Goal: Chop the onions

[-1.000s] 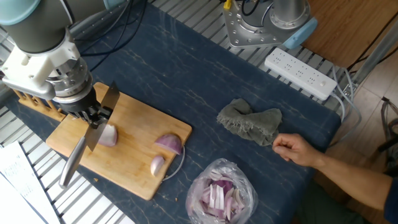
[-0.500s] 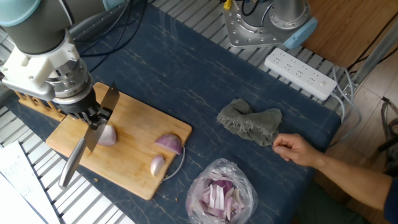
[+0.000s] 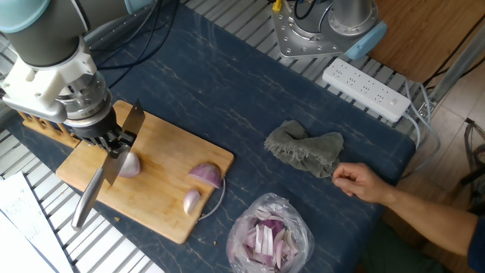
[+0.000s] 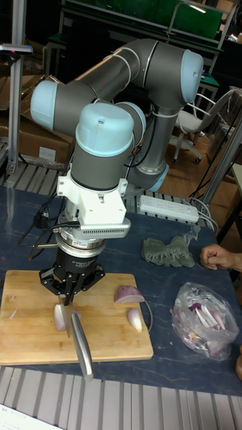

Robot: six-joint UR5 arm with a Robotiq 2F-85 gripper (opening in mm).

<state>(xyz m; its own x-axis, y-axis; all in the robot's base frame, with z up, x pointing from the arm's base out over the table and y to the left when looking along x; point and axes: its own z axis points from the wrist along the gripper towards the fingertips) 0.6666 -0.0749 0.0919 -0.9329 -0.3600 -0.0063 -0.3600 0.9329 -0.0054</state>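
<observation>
Right now I see my gripper (image 3: 114, 141) clamped on a kitchen knife (image 3: 104, 176), its fingers closed around the blade end and the handle slanting down toward the near edge of the wooden cutting board (image 3: 163, 155). Under the blade sits 1 red onion wedge (image 3: 130, 164), touching the steel on its right side; in the tall fixed view the same wedge (image 4: 61, 317) shows partly behind the knife (image 4: 79, 342). 2 more onion pieces lie further right on the board: a larger purple wedge (image 3: 206, 176) and a smaller pale one (image 3: 192, 201) just beside it. Off the board, a clear plastic bag (image 3: 270, 232) holds sliced onion slivers. A grey-green cloth (image 3: 305, 149) lies on the dark blue table cover (image 3: 220, 83), with a person's hand (image 3: 356, 182) resting near it.
</observation>
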